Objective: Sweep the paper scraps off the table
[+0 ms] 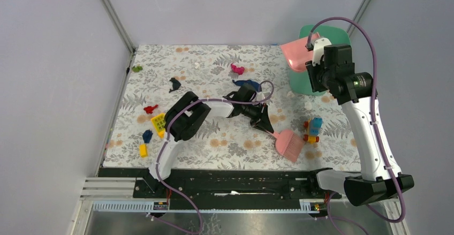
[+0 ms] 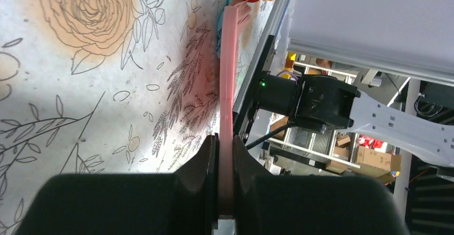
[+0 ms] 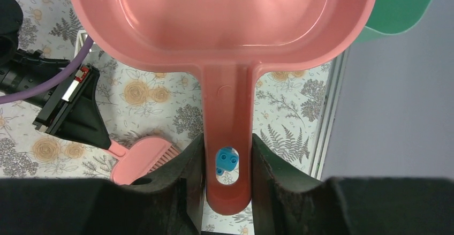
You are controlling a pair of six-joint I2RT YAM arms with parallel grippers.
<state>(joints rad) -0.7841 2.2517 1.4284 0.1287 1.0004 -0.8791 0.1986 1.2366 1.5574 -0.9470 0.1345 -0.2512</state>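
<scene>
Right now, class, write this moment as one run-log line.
left gripper: shut on brush | right gripper: shut on dustpan | paper scraps: scattered on table

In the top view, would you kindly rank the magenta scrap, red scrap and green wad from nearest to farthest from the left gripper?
1. Magenta scrap, behind the left gripper.
2. Red scrap, well to its left.
3. Green wad, at the far-left corner.

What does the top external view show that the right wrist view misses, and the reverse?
Only top external: the paper scraps and the yellow brick. Only right wrist: the dustpan has an empty inside, and the right gripper is clamped on its handle. Both: the patterned table, the dustpan, and the pink brush in the left gripper.
</scene>
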